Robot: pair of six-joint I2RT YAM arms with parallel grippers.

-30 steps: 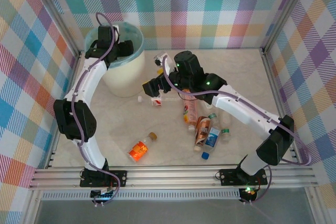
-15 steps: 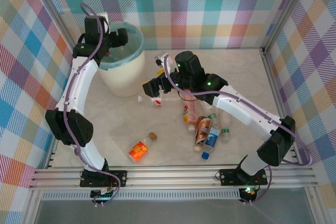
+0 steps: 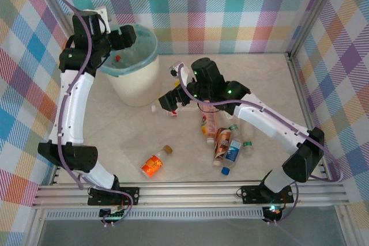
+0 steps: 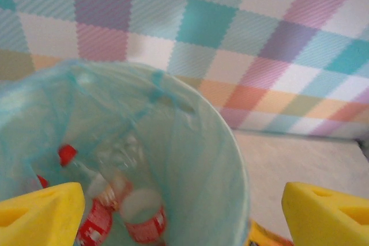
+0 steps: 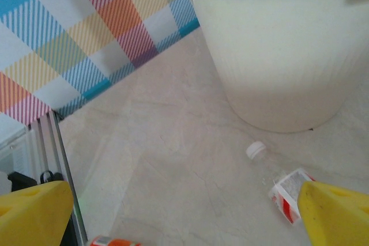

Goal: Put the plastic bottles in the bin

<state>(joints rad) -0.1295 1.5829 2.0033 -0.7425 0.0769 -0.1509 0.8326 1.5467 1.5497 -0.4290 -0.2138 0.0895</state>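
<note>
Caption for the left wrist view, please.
Open left gripper above the teal-lined bin, red-labelled bottles lying inside.

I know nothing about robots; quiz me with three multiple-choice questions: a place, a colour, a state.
1. Where is the left gripper? A over an orange bottle; B over the round cream-white plastic bin with teal bag; C by the arm bases.
2. Cap of the clear red-labelled plastic bottle beside the bin? A green; B black; C white.
3. The right gripper? A open, empty; B shut on a bottle; C shut on the bag.
B: its camera looks into the bin. C: right wrist view shows it. A: fingers apart, nothing between.
</note>
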